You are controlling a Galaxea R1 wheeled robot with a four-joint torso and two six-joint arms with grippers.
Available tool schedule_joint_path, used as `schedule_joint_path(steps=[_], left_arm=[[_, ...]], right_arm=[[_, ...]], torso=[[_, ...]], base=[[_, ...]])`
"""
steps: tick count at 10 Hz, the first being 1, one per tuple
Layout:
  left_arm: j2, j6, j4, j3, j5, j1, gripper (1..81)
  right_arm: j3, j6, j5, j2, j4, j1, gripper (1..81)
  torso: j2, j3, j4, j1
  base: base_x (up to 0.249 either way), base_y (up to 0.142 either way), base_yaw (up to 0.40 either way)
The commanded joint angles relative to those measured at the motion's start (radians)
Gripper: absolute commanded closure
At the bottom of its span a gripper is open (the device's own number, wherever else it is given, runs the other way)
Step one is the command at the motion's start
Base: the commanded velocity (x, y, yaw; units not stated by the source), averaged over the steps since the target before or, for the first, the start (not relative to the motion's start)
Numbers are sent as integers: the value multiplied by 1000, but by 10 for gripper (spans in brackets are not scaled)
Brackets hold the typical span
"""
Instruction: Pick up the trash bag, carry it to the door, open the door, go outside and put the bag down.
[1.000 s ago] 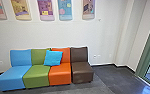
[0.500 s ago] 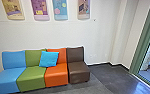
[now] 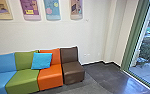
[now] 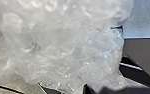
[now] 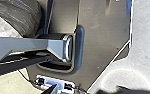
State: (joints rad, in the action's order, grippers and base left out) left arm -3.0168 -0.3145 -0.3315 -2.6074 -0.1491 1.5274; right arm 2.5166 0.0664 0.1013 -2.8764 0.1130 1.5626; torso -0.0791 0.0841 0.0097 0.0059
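Crumpled, see-through plastic of the trash bag is close to the camera in the left wrist view. In the right wrist view, part of the bag shows grey and whitish beside the robot's own jointed bar. Whether my left gripper has hold of the bag cannot be made out. At the right of the head view stands a green-framed glass panel, with plants and pale paving beyond it; I cannot tell whether it is the door or a window.
A row of blue, green, orange and brown seats stands along the white wall, with a bright blue cushion on it. Posters hang above. Dark floor runs between the brown seat and the glass.
The head camera has turned to the right: the seats and posters have shifted left in the picture, and more of the glass and the outdoors has come into view.
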Motion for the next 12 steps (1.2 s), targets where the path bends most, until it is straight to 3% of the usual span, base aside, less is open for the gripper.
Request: schedule_joint_path(steps=[1,4,5,8,12], left_arm=[[-4,-6,6,6,-72,-40,811],[1,-9,2,-14,-61,-36,811],[5,-9,14,-14,-13,-33,811],[10,-11,34,-14,23,-31,811],[10,-12,43,-14,56,-31,811]], right_arm=[[10,-8,61,-5,10,-43,10],[51,-39,61,-37,20,-38,10],[56,-39,61,-45,33,-37,10],[71,-39,75,-66,74,-32,10],[88,-34,66,-77,60,-37,10]], torso=[[0,0,0,0],[0,0,0,0],[0,0,0,0],[0,0,0,0],[0,0,0,0]], base=[[0,0,-205],[0,0,-205],[0,0,-205],[0,0,-205],[0,0,-205]])
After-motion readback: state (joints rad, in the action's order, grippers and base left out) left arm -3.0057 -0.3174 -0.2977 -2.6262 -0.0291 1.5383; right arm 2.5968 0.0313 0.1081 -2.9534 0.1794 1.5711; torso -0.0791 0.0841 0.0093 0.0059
